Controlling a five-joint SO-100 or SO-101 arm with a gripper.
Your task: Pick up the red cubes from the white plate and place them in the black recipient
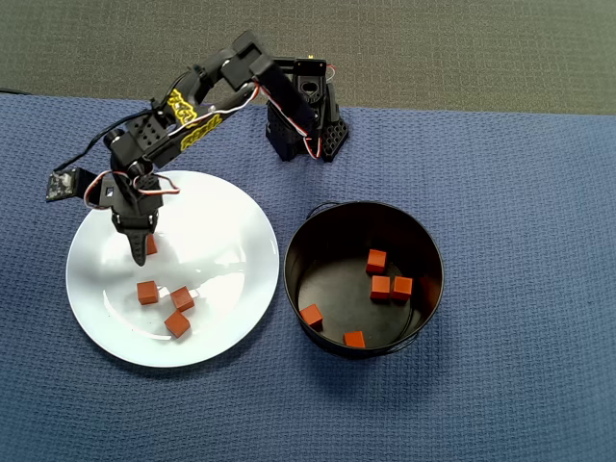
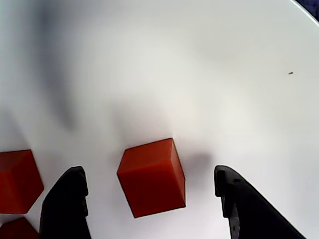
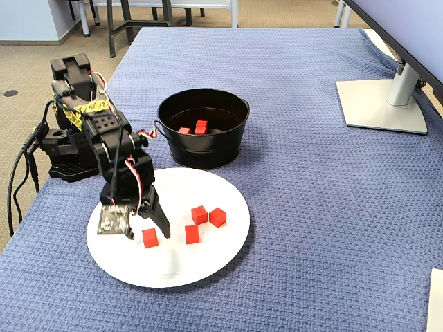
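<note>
Cloth (image 3: 332, 207), blue and woven, covers table beneath monitor stand (image 3: 384, 104).

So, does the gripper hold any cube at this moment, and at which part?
Nothing is held. The gripper is open over the white plate, with one red cube lying between its fingers, apart from both.

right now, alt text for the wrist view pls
An open end effector straddles one red cube on the white plate, its two black fingers apart from the cube on either side. Parts of two more cubes show at the left edge.
</note>
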